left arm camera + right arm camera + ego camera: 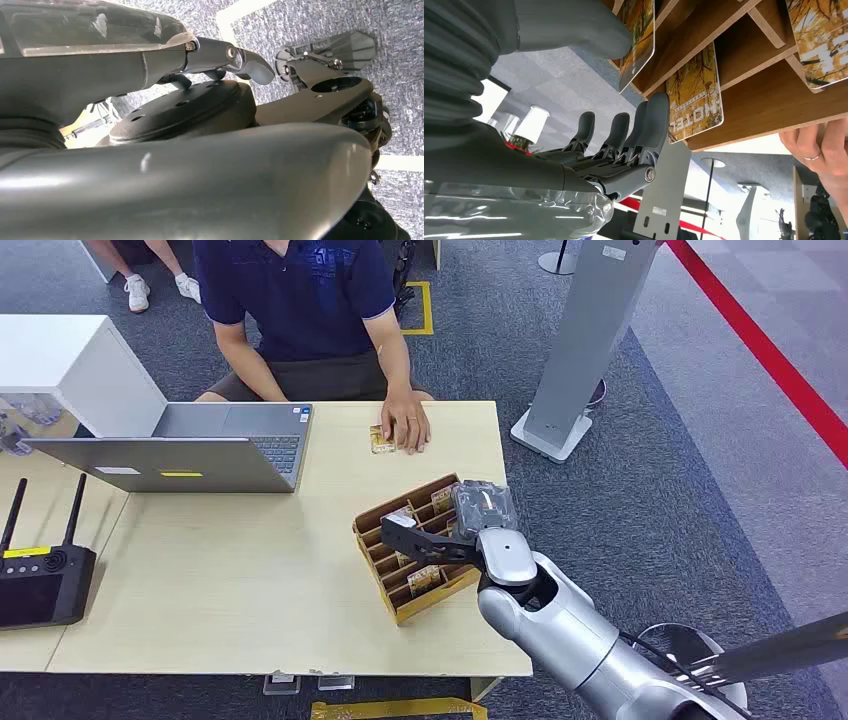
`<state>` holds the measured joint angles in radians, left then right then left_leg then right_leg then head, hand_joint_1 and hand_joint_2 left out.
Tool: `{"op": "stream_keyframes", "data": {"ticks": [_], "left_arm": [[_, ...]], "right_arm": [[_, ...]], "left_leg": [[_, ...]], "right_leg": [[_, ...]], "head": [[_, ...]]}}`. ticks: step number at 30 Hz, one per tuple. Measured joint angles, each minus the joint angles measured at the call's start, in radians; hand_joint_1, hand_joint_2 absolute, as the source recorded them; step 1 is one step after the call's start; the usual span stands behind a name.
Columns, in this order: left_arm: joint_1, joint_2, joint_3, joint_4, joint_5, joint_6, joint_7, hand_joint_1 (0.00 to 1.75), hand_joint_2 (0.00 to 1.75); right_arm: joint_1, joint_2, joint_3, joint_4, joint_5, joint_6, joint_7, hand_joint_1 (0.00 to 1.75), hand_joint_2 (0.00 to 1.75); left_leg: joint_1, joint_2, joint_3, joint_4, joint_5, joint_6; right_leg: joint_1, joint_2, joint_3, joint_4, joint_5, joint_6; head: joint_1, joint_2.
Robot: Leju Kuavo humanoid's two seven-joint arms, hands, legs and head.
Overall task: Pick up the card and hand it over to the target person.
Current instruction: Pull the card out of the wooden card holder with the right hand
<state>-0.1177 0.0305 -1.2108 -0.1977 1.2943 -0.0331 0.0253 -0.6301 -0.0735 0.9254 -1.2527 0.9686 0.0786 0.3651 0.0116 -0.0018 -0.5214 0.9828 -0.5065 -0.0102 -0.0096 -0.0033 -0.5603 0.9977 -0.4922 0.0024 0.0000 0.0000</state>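
- The right hand (440, 540) reaches in from the lower right of the head view and sits over the wooden rack (372, 527) at mid-frame, on the surface (230, 590).
- In the right wrist view the thumb (574, 25) presses the face of one card (640, 37) standing in its slot, while the dark fingers (651, 125) lie straight and apart from it on the other side, one tip touching a neighbouring card (694, 100). The card is bracketed but, as I judge it, not yet gripped.
- The card's long axis runs out of the slot, along the way it must be drawn.
- The person's hand (406, 425) rests flat on the surface in the upper middle of the head view, beyond the rack, with another card (380, 439) beside it.
- The left hand (215, 55) hangs over the floor; I cannot tell how its fingers are set. The right hand is clearly the nearer.
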Motion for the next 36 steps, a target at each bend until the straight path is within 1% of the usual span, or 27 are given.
{"op": "stream_keyframes", "data": {"ticks": [4,8,18,24,36], "left_arm": [[0.001,0.001,0.000,0.000,0.000,-0.001,-0.001,0.00,0.00],[0.002,0.001,0.000,0.000,0.000,0.001,-0.002,0.00,0.00],[-0.004,0.001,-0.006,-0.001,-0.006,0.005,0.004,0.00,0.00],[-0.005,0.001,-0.007,-0.002,-0.007,0.006,0.004,0.00,0.00],[-0.006,0.001,-0.010,-0.003,-0.011,0.010,0.006,0.00,0.00]], "right_arm": [[0.002,0.000,0.001,0.002,0.000,0.001,0.001,0.84,1.75],[0.007,-0.002,-0.003,0.004,-0.001,0.001,0.003,0.93,1.75],[0.034,-0.023,-0.033,-0.026,0.003,-0.004,0.009,0.86,1.75],[0.046,-0.028,-0.036,-0.036,0.005,-0.003,0.011,0.91,1.75],[0.054,-0.033,-0.042,-0.034,0.005,-0.004,0.011,0.94,1.75]], "left_leg": [[0.000,0.000,0.000,0.001,0.000,0.000],[0.000,0.000,0.001,-0.001,0.000,0.000],[0.000,-0.001,0.000,0.000,0.000,0.000],[0.000,-0.001,0.000,0.001,0.000,0.000],[0.000,-0.001,-0.001,0.001,0.000,0.000]], "right_leg": [[0.000,0.000,0.000,0.001,0.000,0.000],[0.000,0.000,0.000,-0.001,0.000,0.000],[0.000,-0.001,0.000,0.000,0.000,0.000],[0.000,-0.001,0.000,0.000,0.000,0.000],[0.000,-0.001,-0.001,0.001,-0.001,0.000]], "head": [[0.000,0.000],[0.000,0.000],[0.000,0.000],[0.000,0.000],[0.000,0.000]]}}
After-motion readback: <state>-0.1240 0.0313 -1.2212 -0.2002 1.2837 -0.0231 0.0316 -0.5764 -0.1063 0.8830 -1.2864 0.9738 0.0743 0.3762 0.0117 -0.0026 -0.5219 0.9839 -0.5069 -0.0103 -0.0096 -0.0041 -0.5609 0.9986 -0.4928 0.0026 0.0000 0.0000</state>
